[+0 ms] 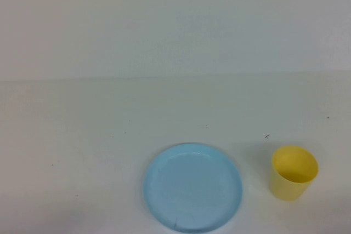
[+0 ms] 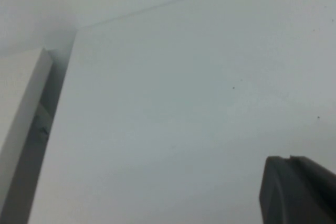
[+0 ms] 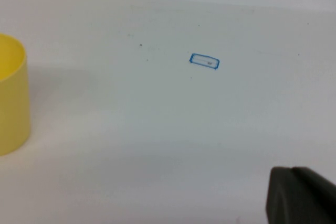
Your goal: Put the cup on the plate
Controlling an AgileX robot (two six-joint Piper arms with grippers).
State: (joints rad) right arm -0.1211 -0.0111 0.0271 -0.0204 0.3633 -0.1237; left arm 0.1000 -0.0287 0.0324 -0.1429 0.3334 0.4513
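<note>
The yellow cup (image 1: 294, 172) stands upright and empty on the white table, near the front right. The light-blue plate (image 1: 193, 187) lies flat to the cup's left with a gap between them, and nothing is on it. Neither arm shows in the high view. In the right wrist view my right gripper (image 3: 291, 169) shows as a dark tip with its fingers together and empty, well apart from the cup (image 3: 11, 95). In the left wrist view my left gripper (image 2: 290, 158) is a dark tip with fingers together, over bare table, with no cup or plate in sight.
A small blue-outlined rectangle mark (image 3: 204, 62) is on the table beyond the cup. The table meets a white wall at the back (image 1: 175, 75). In the left wrist view a white panel (image 2: 21, 103) stands past the table's side edge.
</note>
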